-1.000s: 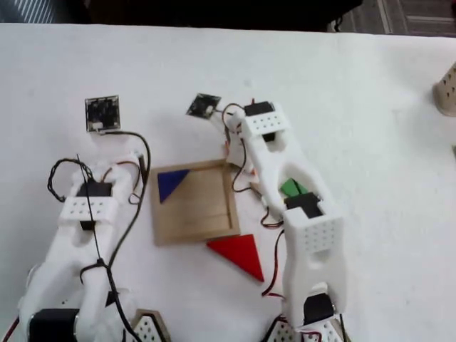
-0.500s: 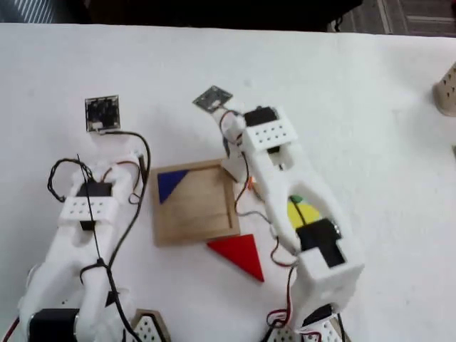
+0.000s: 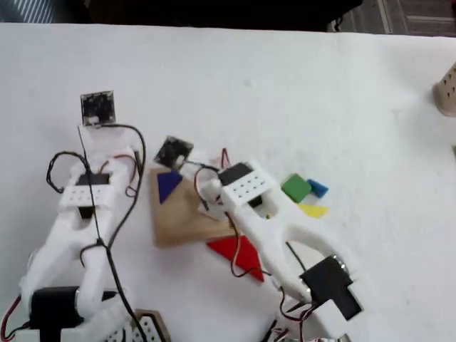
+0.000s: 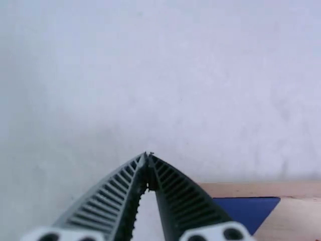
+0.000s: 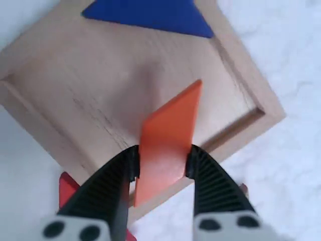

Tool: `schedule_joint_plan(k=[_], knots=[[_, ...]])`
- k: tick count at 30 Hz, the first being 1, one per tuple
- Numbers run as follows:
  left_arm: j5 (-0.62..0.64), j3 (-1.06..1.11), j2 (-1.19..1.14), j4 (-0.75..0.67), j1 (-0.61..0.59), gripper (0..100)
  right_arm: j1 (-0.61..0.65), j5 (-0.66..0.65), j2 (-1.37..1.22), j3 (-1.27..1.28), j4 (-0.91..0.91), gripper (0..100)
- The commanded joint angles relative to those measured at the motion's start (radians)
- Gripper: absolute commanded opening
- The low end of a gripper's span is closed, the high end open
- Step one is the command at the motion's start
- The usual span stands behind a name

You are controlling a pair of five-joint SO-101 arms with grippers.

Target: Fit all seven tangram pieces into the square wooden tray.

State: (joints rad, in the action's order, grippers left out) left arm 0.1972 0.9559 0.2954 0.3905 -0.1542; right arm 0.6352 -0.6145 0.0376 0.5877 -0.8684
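Orange piece [image 5: 165, 135] sits clamped in our right end effector [image 5: 162, 151] over the wooden tray [image 5: 65, 110]; our left end effector [image 4: 148, 159] is pinched closed, empty, above the worktop [image 4: 150, 75].

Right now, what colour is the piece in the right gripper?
Orange; the piece shows best in the right wrist view, held by the right gripper.
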Motion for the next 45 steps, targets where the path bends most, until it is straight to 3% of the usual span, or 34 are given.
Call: schedule_joint_plan(k=[1,5,8,13,16,19,22,33,45], knots=[[-0.008,-0.060,0.004,-0.017,-0.013,3,0.027,-0.035,0.053,-0.003,0.031,14.2],[-0.008,-0.058,0.004,-0.017,-0.012,3,0.027,-0.043,0.051,-0.003,0.031,28.2],[-0.008,-0.058,0.004,-0.017,-0.012,3,0.022,-0.043,0.054,-0.006,0.025,30.3],[-0.008,-0.058,0.004,-0.017,-0.012,3,-0.016,-0.035,0.068,-0.020,-0.007,24.4],[-0.008,-0.058,0.004,-0.017,-0.012,3,-0.059,-0.021,0.102,-0.038,-0.050,14.5],[-0.008,-0.058,0.004,-0.017,-0.012,3,-0.094,0.080,0.125,-0.037,-0.030,1.4],[-0.008,-0.058,0.004,-0.017,-0.012,3,-0.117,0.149,0.119,-0.029,0.001,3.6],[-0.008,-0.057,0.004,-0.017,-0.013,3,-0.108,0.155,-0.012,-0.018,0.024,1.9],[-0.008,-0.055,0.004,-0.017,-0.008,3,0.012,0.161,-0.007,-0.008,-0.068,1.9]])
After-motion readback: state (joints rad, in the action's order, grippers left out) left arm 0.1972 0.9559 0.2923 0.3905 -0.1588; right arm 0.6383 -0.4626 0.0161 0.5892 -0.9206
